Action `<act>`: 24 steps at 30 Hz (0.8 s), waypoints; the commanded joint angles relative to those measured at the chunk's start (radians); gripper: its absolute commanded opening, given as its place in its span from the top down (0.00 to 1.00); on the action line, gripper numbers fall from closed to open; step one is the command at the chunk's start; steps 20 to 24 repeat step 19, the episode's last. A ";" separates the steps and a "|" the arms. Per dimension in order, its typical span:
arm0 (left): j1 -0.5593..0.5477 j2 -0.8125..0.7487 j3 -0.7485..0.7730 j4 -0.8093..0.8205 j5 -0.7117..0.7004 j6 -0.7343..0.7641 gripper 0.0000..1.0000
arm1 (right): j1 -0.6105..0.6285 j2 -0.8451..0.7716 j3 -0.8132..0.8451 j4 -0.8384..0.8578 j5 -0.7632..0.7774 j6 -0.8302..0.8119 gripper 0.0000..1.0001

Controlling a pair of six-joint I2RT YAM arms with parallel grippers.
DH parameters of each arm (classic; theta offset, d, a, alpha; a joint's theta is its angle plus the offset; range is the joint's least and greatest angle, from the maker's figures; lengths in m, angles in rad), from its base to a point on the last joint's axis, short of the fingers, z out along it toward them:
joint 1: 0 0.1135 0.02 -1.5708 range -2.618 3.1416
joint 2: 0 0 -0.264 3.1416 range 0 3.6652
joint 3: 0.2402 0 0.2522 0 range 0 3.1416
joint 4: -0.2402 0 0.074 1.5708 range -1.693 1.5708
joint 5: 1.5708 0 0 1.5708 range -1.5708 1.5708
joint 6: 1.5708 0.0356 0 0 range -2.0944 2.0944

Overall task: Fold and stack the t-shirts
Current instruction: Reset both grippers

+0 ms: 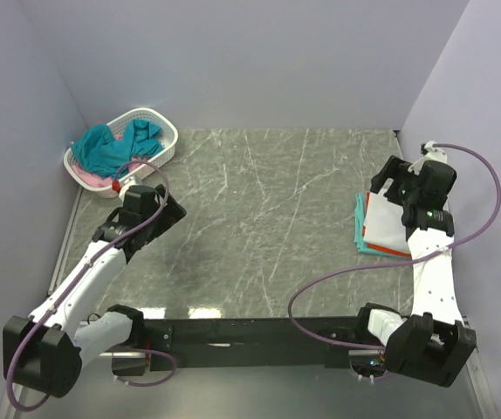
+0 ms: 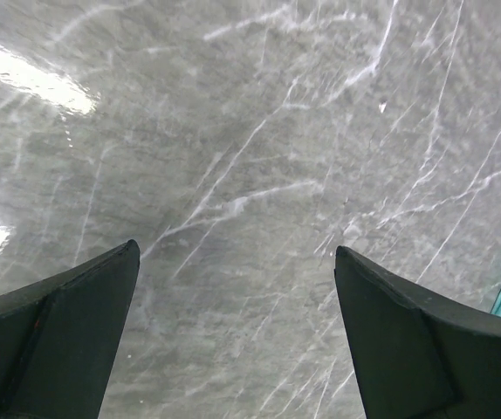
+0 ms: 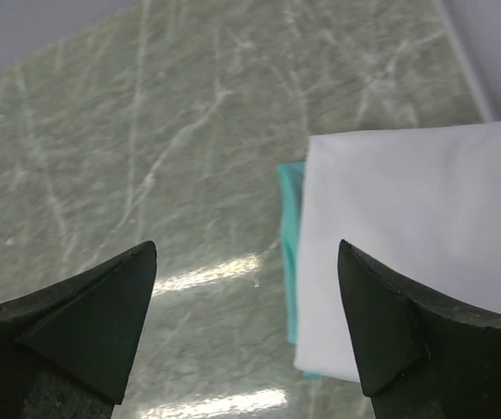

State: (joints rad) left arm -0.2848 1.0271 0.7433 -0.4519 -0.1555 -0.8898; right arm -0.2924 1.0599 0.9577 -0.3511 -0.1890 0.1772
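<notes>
The right pincer (image 3: 246, 253), spread and empty, hovers at the edge of the folded white t-shirt (image 3: 416, 236) topping the stack (image 1: 361, 231) at the counter (image 1: 259, 218) right edge. The left pincer (image 2: 235, 249) gapes empty. A low sweep could drag the stack askew.

The counter (image 1: 259, 218) is a grey, white-veined stone-look slab, polished and glossy, with glare near its front edge. At the right edge the folded white t-shirt (image 3: 416, 227) is smooth matt cloth, over a teal t-shirt (image 3: 290, 244) of like cloth. In the far left corner the white basket (image 1: 168, 144) is perforated plastic holding crumpled teal cloth (image 1: 102, 150). The left gripper (image 2: 237, 253) and right gripper (image 3: 246, 249) have matt black fingers (image 2: 58, 340)
</notes>
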 commanded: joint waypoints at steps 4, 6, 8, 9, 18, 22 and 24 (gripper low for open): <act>0.004 -0.102 0.070 -0.099 -0.101 -0.047 0.01 | 0.002 -0.093 -0.129 0.245 -0.289 0.145 0.09; 0.004 -0.133 0.074 -0.114 -0.124 -0.058 0.01 | 0.002 -0.113 -0.213 0.347 -0.418 0.202 0.09; 0.004 -0.162 0.079 -0.136 -0.137 -0.064 0.01 | 0.004 -0.138 -0.287 0.421 -0.472 0.249 0.09; 0.004 -0.170 0.082 -0.142 -0.142 -0.069 0.01 | 0.004 -0.144 -0.303 0.441 -0.484 0.260 0.09; 0.004 -0.249 0.093 -0.197 -0.183 -0.080 0.01 | 0.004 -0.209 -0.382 0.477 -0.438 0.304 0.08; 0.004 -0.255 0.090 -0.202 -0.188 -0.083 0.01 | 0.004 -0.213 -0.381 0.474 -0.441 0.301 0.08; 0.004 -0.255 0.090 -0.202 -0.188 -0.083 0.01 | 0.004 -0.213 -0.381 0.474 -0.441 0.301 0.08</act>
